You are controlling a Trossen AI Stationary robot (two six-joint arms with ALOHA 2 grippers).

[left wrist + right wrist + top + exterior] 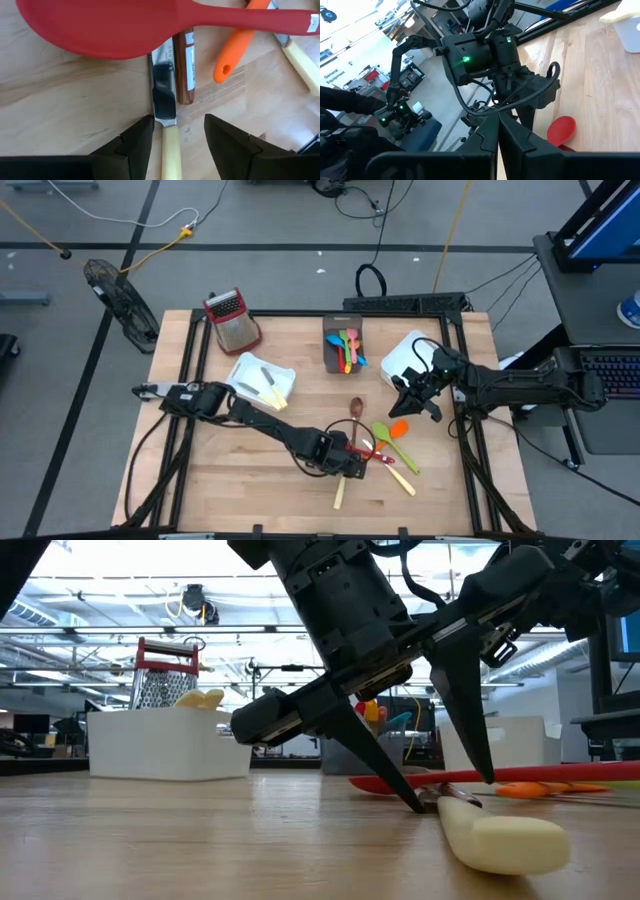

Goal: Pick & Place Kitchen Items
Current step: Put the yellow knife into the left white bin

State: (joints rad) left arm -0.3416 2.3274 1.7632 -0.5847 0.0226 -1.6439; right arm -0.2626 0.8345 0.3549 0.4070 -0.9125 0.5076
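Left wrist view: close on a cream-handled knife (pixel 165 112) lying flat on the wooden desk (pixel 60 115), its blade running under a big red spoon (pixel 125 25). Tiny white sticker on the red handle, print too small to read. Left tool (pixel 172 142) half open, one dark finger on each side of the knife's cream handle, not closed on it. Brown wooden handle (pixel 185 65) just beside the blade, orange handle (pixel 237 47) near.

High view, unlike the wrist view: left tool (pixel 352 463) low over the utensil pile at the desk's front middle; right tool (pixel 412 395) above the desk's right side near a white bin (pixel 400 358), fingers shut, holding nothing. Grater (pixel 232 318) at the back left.

Right wrist view: partial lettering "Equipment" on a far wall.
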